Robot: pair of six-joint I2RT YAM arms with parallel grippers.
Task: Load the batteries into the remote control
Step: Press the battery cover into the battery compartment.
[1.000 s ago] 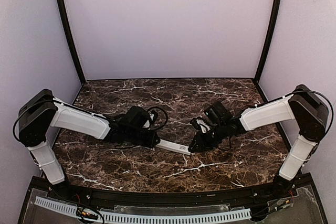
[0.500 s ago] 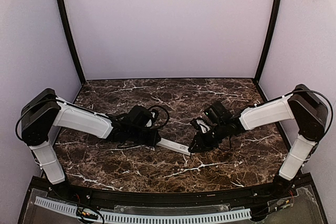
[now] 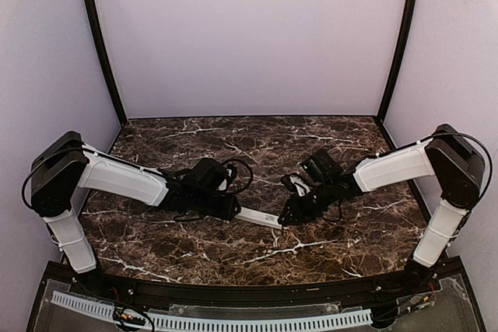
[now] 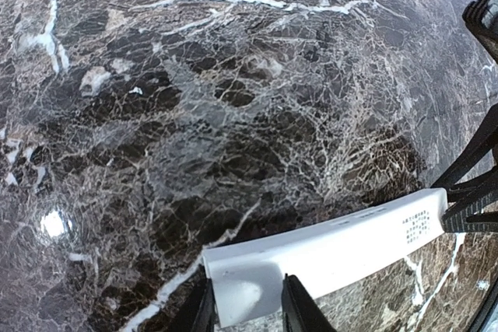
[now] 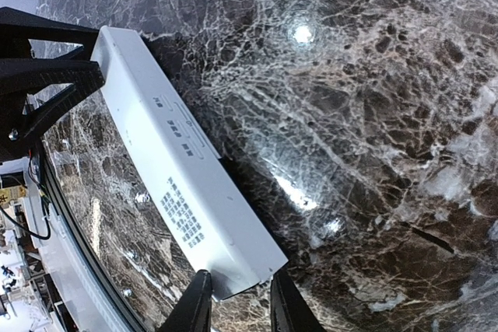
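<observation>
The white remote control (image 3: 259,218) spans the gap between my two grippers, low over the marble table (image 3: 257,145). Its printed back faces the cameras. In the right wrist view the remote control (image 5: 179,169) has one end clamped between the fingers of my right gripper (image 5: 237,293). In the left wrist view the other end of the remote control (image 4: 327,250) lies between the fingers of my left gripper (image 4: 245,301); I cannot make out whether they press on it. From above, the left gripper (image 3: 232,209) and right gripper (image 3: 286,218) face each other. The batteries are out of view.
Purple walls with black corner posts (image 3: 99,44) close in the table on three sides. A black cable loop (image 3: 237,167) arcs over the left wrist. A black rail (image 3: 233,293) runs along the near edge by the arm bases.
The left arm has edged a little to the right toward the remote. The right arm and the remote have barely moved.
</observation>
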